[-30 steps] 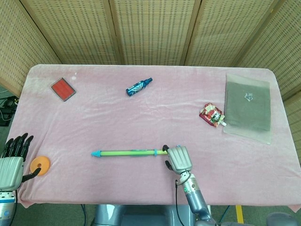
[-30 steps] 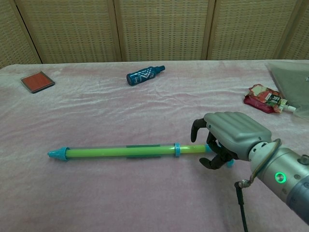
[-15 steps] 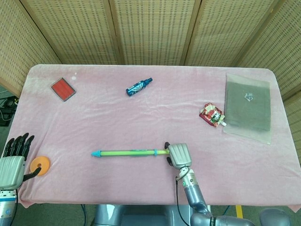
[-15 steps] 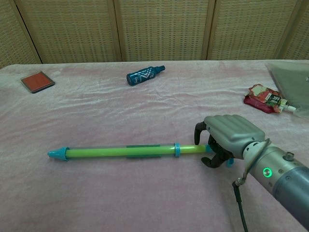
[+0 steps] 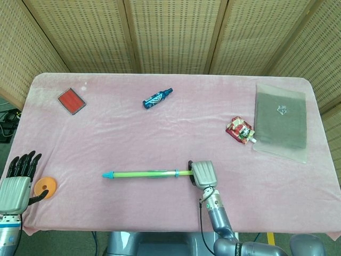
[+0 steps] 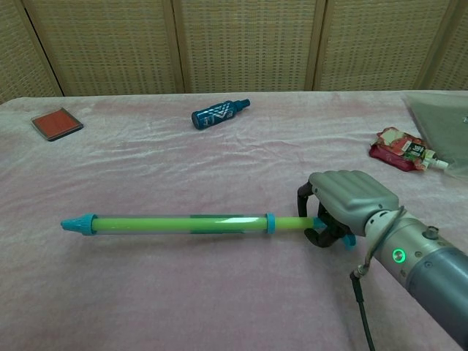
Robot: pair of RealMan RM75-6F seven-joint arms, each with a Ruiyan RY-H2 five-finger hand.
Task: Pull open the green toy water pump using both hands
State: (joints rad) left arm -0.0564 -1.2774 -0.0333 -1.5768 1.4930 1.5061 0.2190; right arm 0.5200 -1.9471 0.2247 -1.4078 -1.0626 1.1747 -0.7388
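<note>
Fingers spread wide on the left robot hand (image 5: 16,186), which holds nothing at the counter (image 5: 160,128) edge by an orange disc (image 5: 45,187). The green toy water pump (image 6: 175,223) lies in front. The right robot hand (image 6: 344,205) grips its right end.

Woven wicker screen panels (image 5: 170,32), pink-clothed table (image 5: 160,122), even light

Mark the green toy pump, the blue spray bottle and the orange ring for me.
green toy pump (image 6: 175,224): chest view, middle of the green tube.
blue spray bottle (image 5: 156,100): head view, on the patterned body.
orange ring (image 5: 46,187): head view, on the ring's flat orange face, beside the left hand.
</note>
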